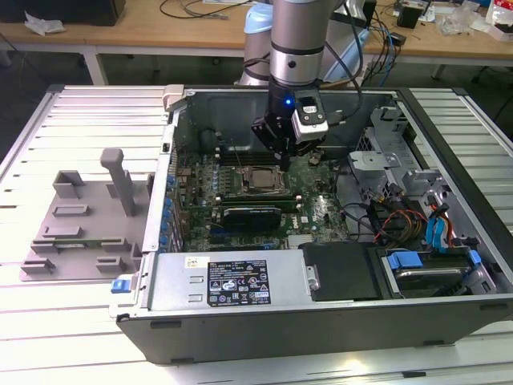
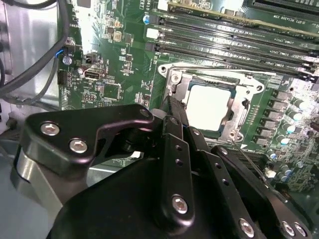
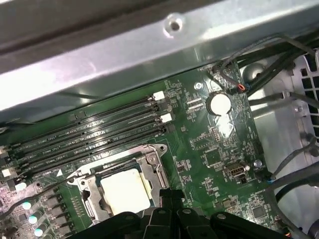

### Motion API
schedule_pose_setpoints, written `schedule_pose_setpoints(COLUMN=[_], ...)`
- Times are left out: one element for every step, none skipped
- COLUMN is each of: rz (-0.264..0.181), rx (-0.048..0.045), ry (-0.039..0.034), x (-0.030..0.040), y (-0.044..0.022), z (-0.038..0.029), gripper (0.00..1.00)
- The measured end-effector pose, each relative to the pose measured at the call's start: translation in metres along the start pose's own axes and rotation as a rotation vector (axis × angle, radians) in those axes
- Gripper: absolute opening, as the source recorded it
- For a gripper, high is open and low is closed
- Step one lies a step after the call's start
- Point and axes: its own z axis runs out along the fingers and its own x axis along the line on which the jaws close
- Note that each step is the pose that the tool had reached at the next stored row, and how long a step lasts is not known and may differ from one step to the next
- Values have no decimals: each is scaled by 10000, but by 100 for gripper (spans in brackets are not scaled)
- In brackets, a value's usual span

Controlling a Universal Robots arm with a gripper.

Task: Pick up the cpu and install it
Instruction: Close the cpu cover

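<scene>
Just beyond tool point(image 2: 171, 107), cpu point(image 2: 209, 105) in socket point(image 2: 174, 78)

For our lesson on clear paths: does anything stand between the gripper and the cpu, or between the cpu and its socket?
Nothing visible does. The cpu already lies in the socket, its top bare, and the gripper hangs just beside it with only open air between them.
</scene>
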Motion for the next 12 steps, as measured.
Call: schedule_pose_setpoints(rz=[0,0,-41,-177,-292,-380,-478,-515,-518,-518,-763,-1128], rx=[0,-48,-81,-90,-96,-90,-69,-65,-67,-67,-84,-106], ry=[0,17,25,16,7,6,-1,-3,-4,-4,-25,-55], x=[0,1,0,-2,-2,-2,-2,-2,-2,-2,-1,-1], y=[0,-1,0,1,1,1,1,1,1,1,2,2], z=[0,-1,2,7,12,19,23,23,24,23,26,30], gripper=[11,11,11,11,11,11,11,11,11,11,11,11])
